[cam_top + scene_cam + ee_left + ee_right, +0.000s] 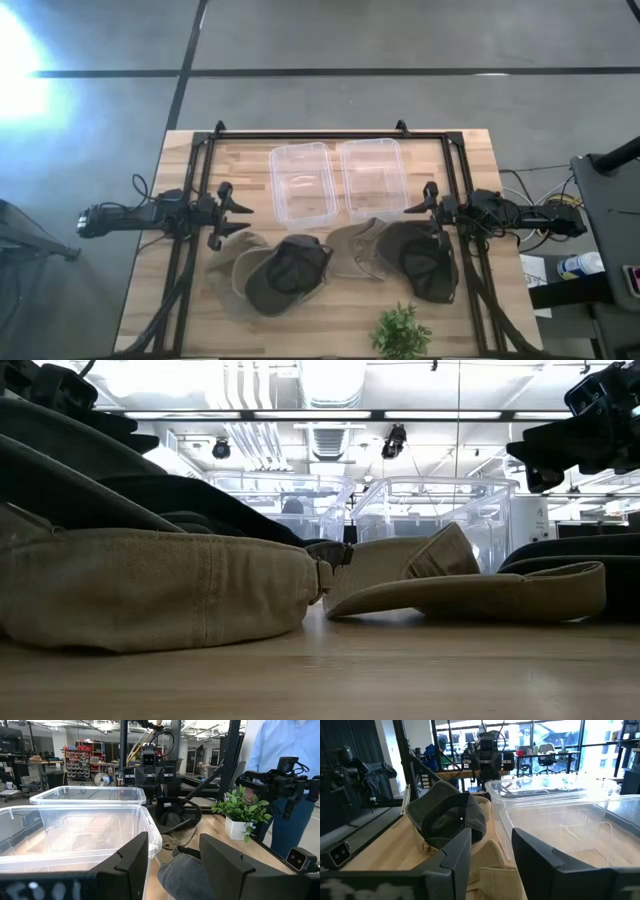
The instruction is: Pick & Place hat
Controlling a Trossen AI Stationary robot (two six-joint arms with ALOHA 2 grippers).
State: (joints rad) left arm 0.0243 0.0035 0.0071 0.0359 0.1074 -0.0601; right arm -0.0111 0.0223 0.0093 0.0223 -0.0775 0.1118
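Note:
Five caps lie in a row on the near half of the table: a tan cap (pixel 225 268), a second tan cap with a dark olive cap (pixel 288 275) on it, a third tan cap (pixel 358 248) and a dark cap (pixel 428 262). My left gripper (pixel 240 218) hovers open above the left tan cap, beside the left bin. My right gripper (pixel 416 220) hovers open above the right pair of caps. In the left wrist view the open gripper (pixel 172 865) looks across at a dark cap (pixel 175 815). In the right wrist view the open gripper (pixel 492 860) faces the dark olive cap (pixel 447 815).
Two clear plastic bins (pixel 302 183) (pixel 372 178) stand side by side at the table's middle, between the grippers. A small potted plant (pixel 401 331) sits at the near edge. A dark frame (pixel 330 132) runs around the table. A person in a blue shirt (pixel 290 745) stands beyond the table's near edge.

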